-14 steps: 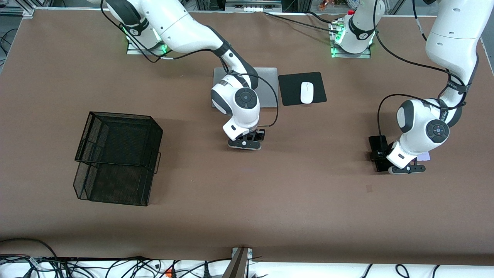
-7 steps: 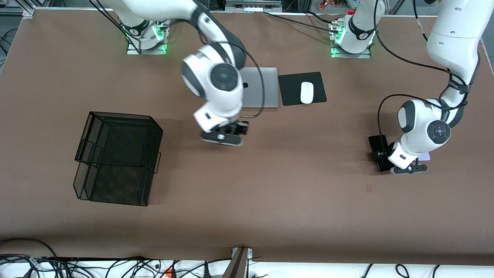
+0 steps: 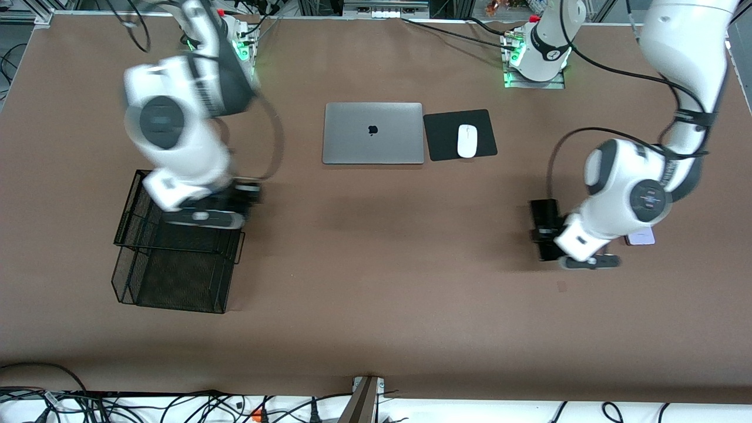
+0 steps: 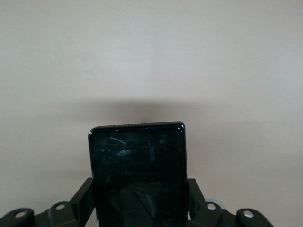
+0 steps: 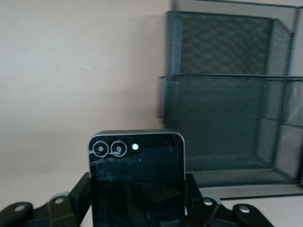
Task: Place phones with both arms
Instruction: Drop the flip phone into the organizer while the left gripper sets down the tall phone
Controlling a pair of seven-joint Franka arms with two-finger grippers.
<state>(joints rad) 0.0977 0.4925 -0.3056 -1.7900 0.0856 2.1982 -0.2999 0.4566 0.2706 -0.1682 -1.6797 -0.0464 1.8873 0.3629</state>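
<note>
Transport is under way: the small squarish black flip phone (image 5: 136, 182), clamped in the right gripper (image 3: 202, 216), has been swung from beside the grey laptop (image 3: 373, 133) to over the black wire-mesh basket (image 3: 176, 276). The long slim black slab phone (image 4: 138, 175), pinched in the left gripper (image 3: 587, 261), has been lifted, leaving the pale lavender-white handset (image 3: 640, 237) on the brown table (image 3: 376, 282). Release into the basket seems imminent.

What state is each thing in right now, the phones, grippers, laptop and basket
right gripper: shut on the flip phone, over the mesh basket.
left gripper: shut on the slab phone, lifted.
lavender phone: flat on the table.
laptop: closed.
mouse: on its pad.
</note>
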